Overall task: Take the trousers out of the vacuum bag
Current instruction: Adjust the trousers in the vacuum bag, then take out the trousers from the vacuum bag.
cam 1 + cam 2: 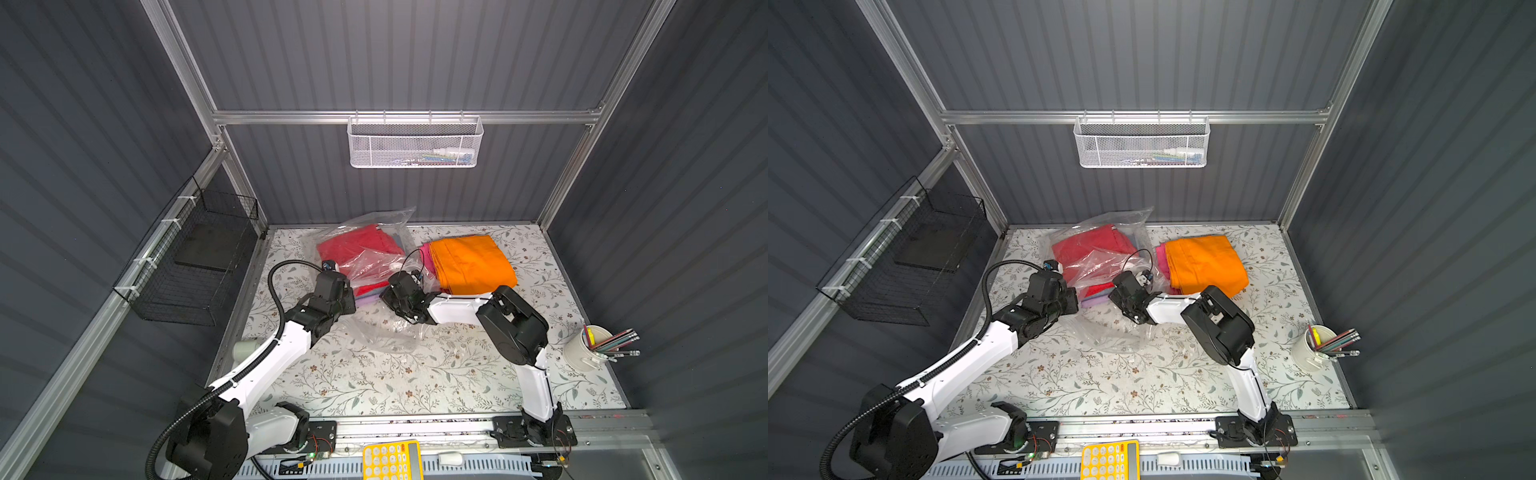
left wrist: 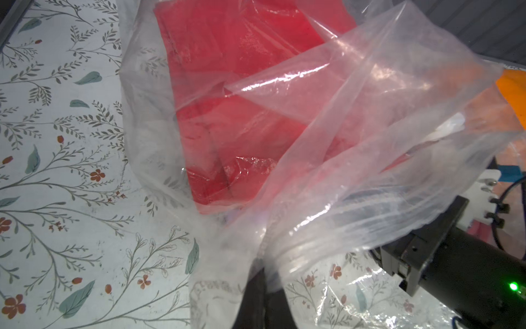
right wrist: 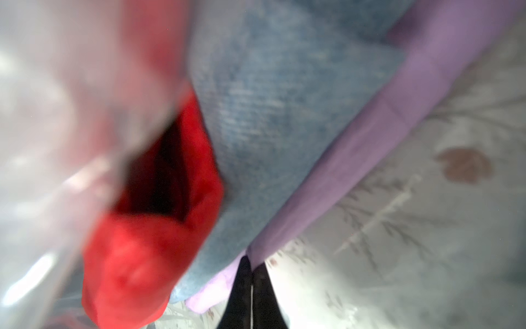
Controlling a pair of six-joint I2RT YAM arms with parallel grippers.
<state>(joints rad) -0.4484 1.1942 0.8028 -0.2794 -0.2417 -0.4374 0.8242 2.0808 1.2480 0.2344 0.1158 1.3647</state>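
Pinching a gather of clear film, the left gripper (image 2: 263, 287) is clamping the vacuum bag (image 1: 374, 266), while the right gripper (image 3: 252, 284) is pressing its closed jaws against the edge of the lilac trousers (image 3: 370, 159), under the denim trousers (image 3: 270, 99) and red trousers (image 1: 357, 245). The bag is lying toward the desk's (image 1: 415, 374) far edge; the orange trousers (image 1: 469, 262) are resting outside it, atop the pink trousers (image 1: 426, 257).

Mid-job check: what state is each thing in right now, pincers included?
bag: crumpled, mouth open.
red trousers: folded, in bag, top of stack.
denim trousers: in bag, under the red.
lilac trousers: bottom of stack, edge at bag mouth.
pink trousers: out, beside bag.
orange trousers: out, folded atop the pink.
left pincer: shut on bag plastic.
right pincer: shut at lilac edge; hold unclear.
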